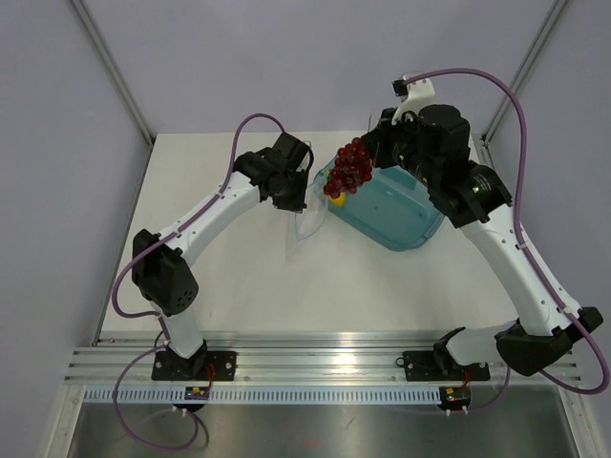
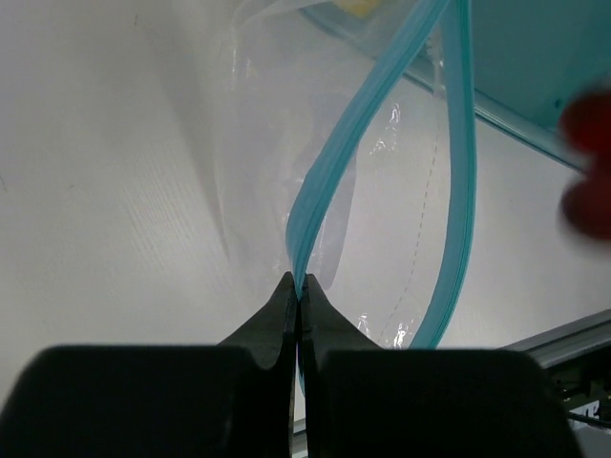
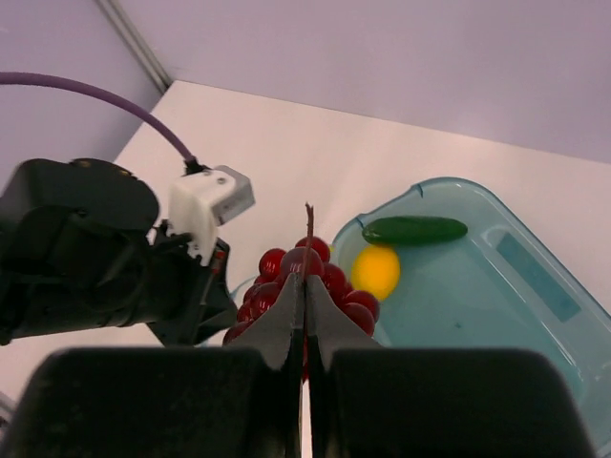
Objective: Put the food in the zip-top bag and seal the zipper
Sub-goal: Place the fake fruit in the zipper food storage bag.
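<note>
My left gripper (image 2: 299, 281) is shut on one light blue zipper (image 2: 329, 172) strip of the clear zip-top bag (image 2: 382, 191), holding its mouth open; the other strip (image 2: 463, 191) curves away to the right. In the top view the bag (image 1: 307, 221) hangs below that gripper (image 1: 291, 202), beside the tray's left end. My right gripper (image 3: 305, 277) is shut on the stem of the dark red grapes (image 3: 334, 286), which hang over the tray's left edge near the bag (image 1: 348, 167). A yellow lemon (image 3: 375, 271) and a dark green cucumber (image 3: 415, 229) lie in the tray.
The teal translucent tray (image 1: 401, 210) sits at the back right of the white table. The left wrist and its white camera mount (image 3: 205, 205) are close to the left of the grapes. A metal rail (image 1: 315, 367) runs along the near edge.
</note>
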